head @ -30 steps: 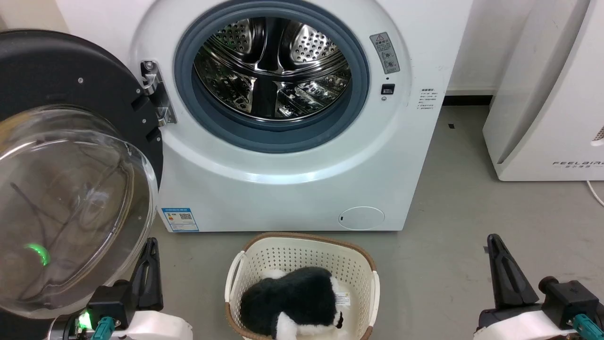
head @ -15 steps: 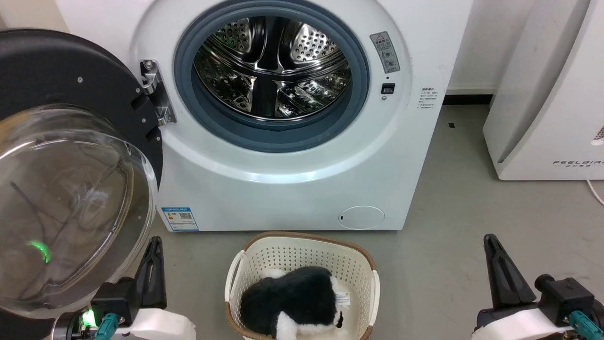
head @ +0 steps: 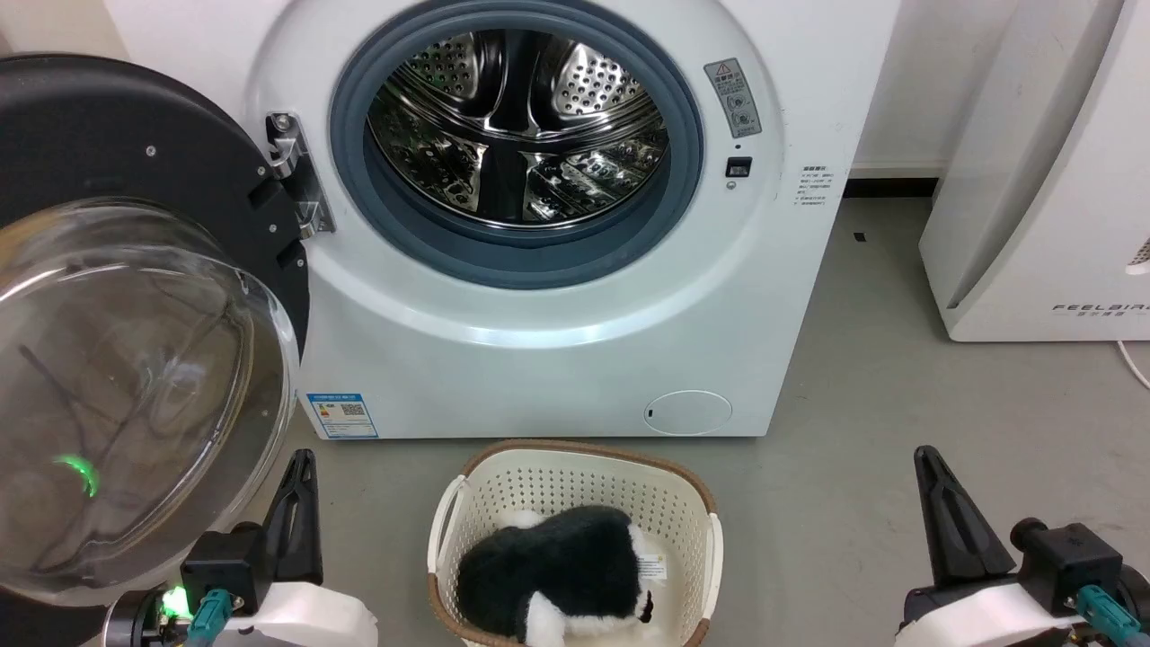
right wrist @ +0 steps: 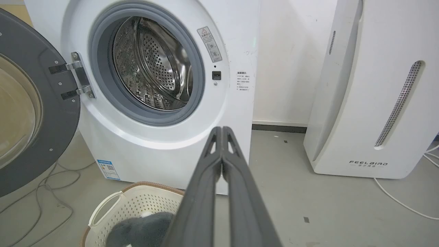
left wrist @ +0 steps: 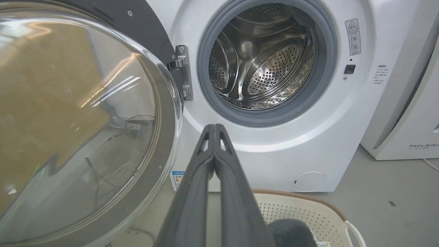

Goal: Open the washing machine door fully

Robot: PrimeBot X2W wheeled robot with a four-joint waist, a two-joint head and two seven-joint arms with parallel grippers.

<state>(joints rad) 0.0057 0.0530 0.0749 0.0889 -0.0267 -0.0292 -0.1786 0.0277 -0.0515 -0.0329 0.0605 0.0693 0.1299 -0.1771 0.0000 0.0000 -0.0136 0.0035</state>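
The washing machine (head: 539,359) stands white and square before me, its steel drum (head: 517,126) bare inside the blue-grey gasket. The washing machine door (head: 135,359) is swung wide to the left on its metal hinge (head: 296,184), dark inner face and bulging glass bowl turned toward me. In the left wrist view the door (left wrist: 75,116) fills the left half. My left gripper (head: 301,467) is shut with nothing in it, low beside the bowl's lower right edge; its fingers (left wrist: 214,128) press together. My right gripper (head: 925,463) is shut and empty at the lower right, fingers (right wrist: 222,132) closed.
A cream laundry basket (head: 575,476) holding a black and white plush toy (head: 557,575) sits on the grey floor in front of the machine. A white appliance (head: 1042,180) with grey lettering stands at the right. Cables (right wrist: 51,185) lie on the floor under the door.
Both grippers have crept a little inward in the head view, the left one slightly rightward, the right one slightly leftward. The door and machine stay put.
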